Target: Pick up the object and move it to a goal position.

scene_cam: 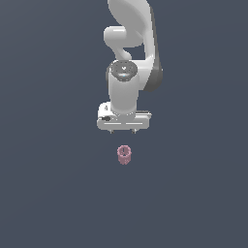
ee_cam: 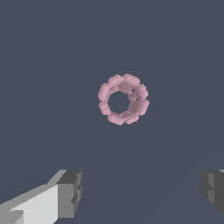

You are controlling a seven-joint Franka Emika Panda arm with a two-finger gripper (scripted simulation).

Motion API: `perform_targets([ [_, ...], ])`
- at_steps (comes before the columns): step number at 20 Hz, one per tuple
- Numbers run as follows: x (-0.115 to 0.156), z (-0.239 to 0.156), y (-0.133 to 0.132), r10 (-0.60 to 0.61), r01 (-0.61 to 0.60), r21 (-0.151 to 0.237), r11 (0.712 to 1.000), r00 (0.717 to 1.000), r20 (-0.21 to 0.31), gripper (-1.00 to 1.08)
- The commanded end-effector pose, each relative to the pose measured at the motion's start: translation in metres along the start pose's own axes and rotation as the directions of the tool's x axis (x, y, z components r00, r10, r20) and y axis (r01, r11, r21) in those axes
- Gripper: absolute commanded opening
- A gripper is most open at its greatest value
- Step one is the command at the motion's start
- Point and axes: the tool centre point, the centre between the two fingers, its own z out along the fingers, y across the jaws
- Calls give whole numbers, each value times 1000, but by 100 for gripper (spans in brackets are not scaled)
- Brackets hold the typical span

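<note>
The object [scene_cam: 124, 154] is a tiny pink ridged cylinder with a hollow top, standing upright on the dark grey floor. From above in the wrist view the object [ee_cam: 123, 99] reads as a bumpy pink ring. My white gripper [scene_cam: 123, 131] hangs above and slightly behind it, apart from it. Its two grey fingertips [ee_cam: 70, 194] stand wide apart, so my gripper [ee_cam: 140, 192] is open with nothing between the jaws.
The white arm [scene_cam: 133, 43] rises behind the gripper toward the top of the exterior view. The flat dark grey floor [scene_cam: 48, 184] spreads all around with nothing else on it.
</note>
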Motion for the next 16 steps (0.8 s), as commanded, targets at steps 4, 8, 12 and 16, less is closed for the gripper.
perform_targets([
  [4,-1,0,1,-4,4,-1,1000,1000,3,100],
  [8,-4,2,6,-18,18,-5,1000,1000,14,100],
  [12,-6,2,9,-21,21,-7,1000,1000,21,100],
  [16,-5,3,8,-25,25,-6,1000,1000,19,100],
])
